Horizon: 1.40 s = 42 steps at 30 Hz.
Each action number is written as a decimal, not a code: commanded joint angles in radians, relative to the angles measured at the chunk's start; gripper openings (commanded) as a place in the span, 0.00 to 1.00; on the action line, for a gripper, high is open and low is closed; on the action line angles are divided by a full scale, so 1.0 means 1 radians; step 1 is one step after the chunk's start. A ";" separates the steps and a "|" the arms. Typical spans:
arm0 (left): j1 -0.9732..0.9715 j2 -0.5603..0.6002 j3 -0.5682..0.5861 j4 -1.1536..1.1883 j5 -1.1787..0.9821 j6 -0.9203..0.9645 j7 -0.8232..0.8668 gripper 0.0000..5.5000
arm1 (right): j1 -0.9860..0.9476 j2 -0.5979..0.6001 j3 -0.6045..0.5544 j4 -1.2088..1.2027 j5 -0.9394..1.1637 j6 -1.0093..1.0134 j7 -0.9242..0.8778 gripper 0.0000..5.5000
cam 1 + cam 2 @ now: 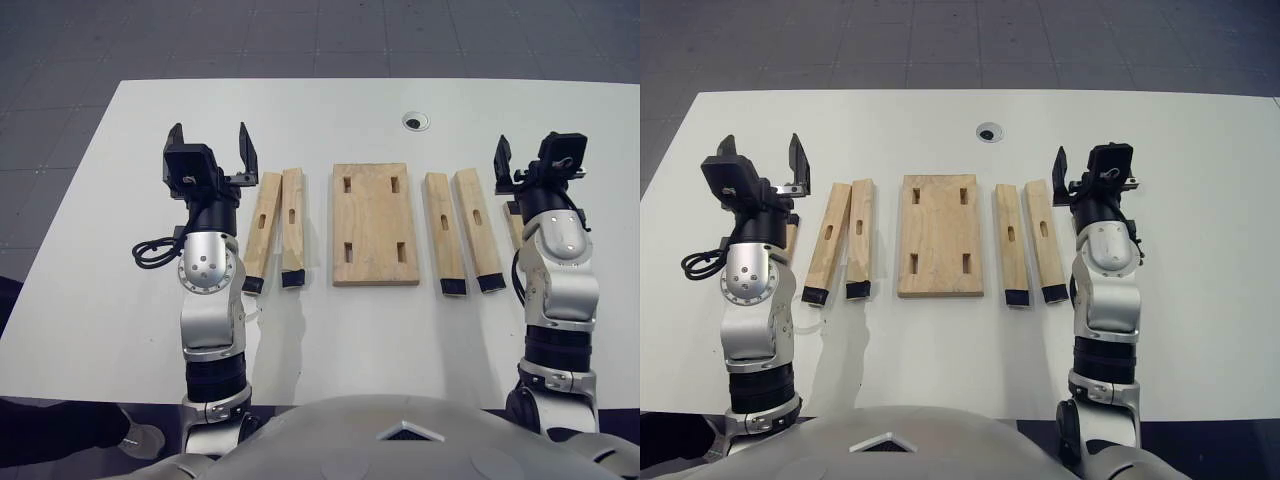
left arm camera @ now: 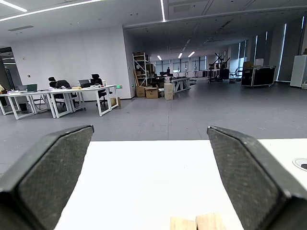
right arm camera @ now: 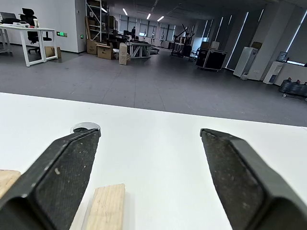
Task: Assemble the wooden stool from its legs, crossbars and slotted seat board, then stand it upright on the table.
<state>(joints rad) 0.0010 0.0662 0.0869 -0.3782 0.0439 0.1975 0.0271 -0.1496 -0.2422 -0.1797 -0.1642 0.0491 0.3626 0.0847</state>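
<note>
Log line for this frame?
state: unassembled | left tool: open, empty | right tool: open, empty | seat board: flat, centre | legs: two each side, flat

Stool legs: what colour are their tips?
Black tips on pale wooden legs, clearest in the left eye view.

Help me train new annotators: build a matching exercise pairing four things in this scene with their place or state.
Things: 1 slotted seat board; 2 left gripper; 3 black cable; 4 round cable port.
Descriptions: A open, over the table; B flat at mid-table; C looped beside the left arm; D in the tabletop beyond the board.
Pairs: 1-B, 2-A, 3-C, 4-D.
</note>
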 commanded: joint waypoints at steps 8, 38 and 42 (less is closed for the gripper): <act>-0.008 -0.007 -0.003 0.000 0.006 0.013 0.012 0.80 | -0.031 -0.010 -0.009 0.041 0.029 0.019 0.027 0.70; -0.010 0.017 -0.034 -0.023 0.019 0.039 -0.007 0.80 | -0.025 0.025 0.055 0.031 -0.009 -0.042 0.001 0.70; -0.004 0.012 -0.048 -0.021 0.021 0.034 -0.012 0.80 | -0.015 0.012 0.045 0.034 -0.010 -0.047 0.007 0.70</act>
<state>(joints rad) -0.0063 0.0802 0.0454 -0.3947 0.0626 0.2280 0.0192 -0.1716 -0.2192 -0.1278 -0.1290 0.0424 0.3234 0.0882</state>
